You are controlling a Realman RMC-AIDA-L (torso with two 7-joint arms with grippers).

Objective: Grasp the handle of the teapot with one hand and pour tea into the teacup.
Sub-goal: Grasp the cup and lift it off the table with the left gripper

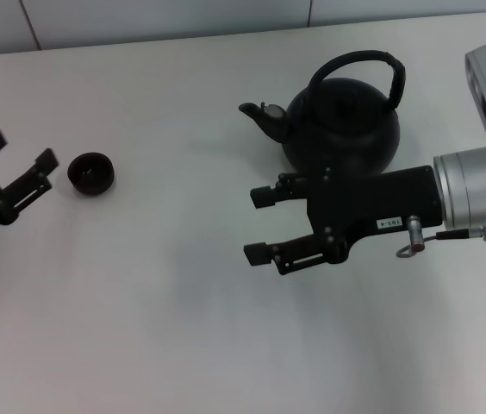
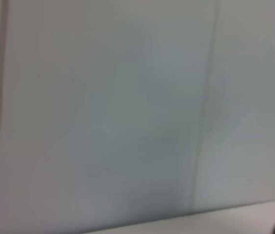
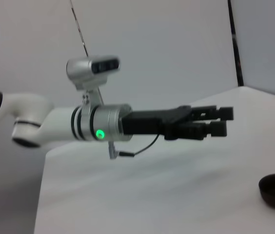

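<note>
Toward the far right of the white worktop (image 1: 183, 328) stands the large round matte-black teapot (image 1: 346, 129), upright, lid on, its short spout aimed at the left edge; its contents cannot be seen. Its thick black arched handle (image 1: 355, 62) rises free, touched by nothing. Just in front of it hovers the right pincer (image 1: 258, 226), its 2 fingers spread and grasping nothing. Near the left edge sits the tiny round black teacup (image 1: 90, 172), its dark inside unreadable. Beside it hangs the left pincer (image 1: 21, 151), likewise released.
</note>
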